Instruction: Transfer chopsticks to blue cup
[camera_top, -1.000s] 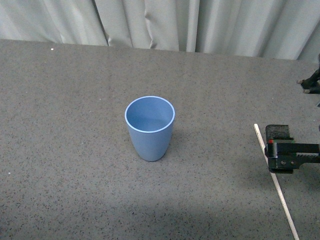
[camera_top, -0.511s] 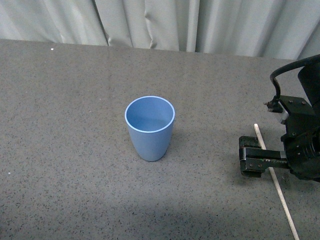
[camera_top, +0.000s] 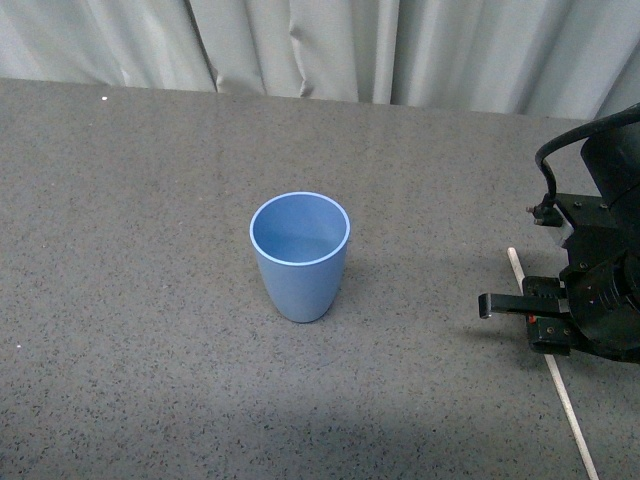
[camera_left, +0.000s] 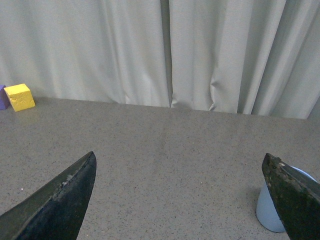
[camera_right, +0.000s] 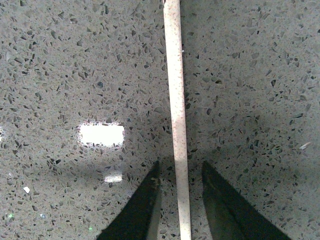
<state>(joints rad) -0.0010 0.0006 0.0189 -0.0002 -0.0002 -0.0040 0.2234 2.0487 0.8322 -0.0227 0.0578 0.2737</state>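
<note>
The blue cup (camera_top: 299, 255) stands upright and empty in the middle of the grey speckled table; its side also shows in the left wrist view (camera_left: 272, 212). The chopstick (camera_top: 560, 385), a pale cream stick, lies flat on the table at the right. My right gripper (camera_top: 545, 318) is down over it, closing. In the right wrist view the chopstick (camera_right: 176, 115) runs between the two dark fingertips (camera_right: 145, 205), and the gripper (camera_right: 181, 172) straddles it with a gap on each side. My left gripper (camera_left: 180, 165) is open and empty, out of the front view.
A yellow block (camera_left: 19, 96) and a purple one (camera_left: 2, 96) sit at the table's far edge by the grey curtain (camera_top: 320, 45). A bright light reflection (camera_right: 101, 135) lies on the table beside the chopstick.
My right arm came in from the right edge, swung over the chopstick and turned; its fingers now sit lower around the stick. The cup and stick have not moved.
</note>
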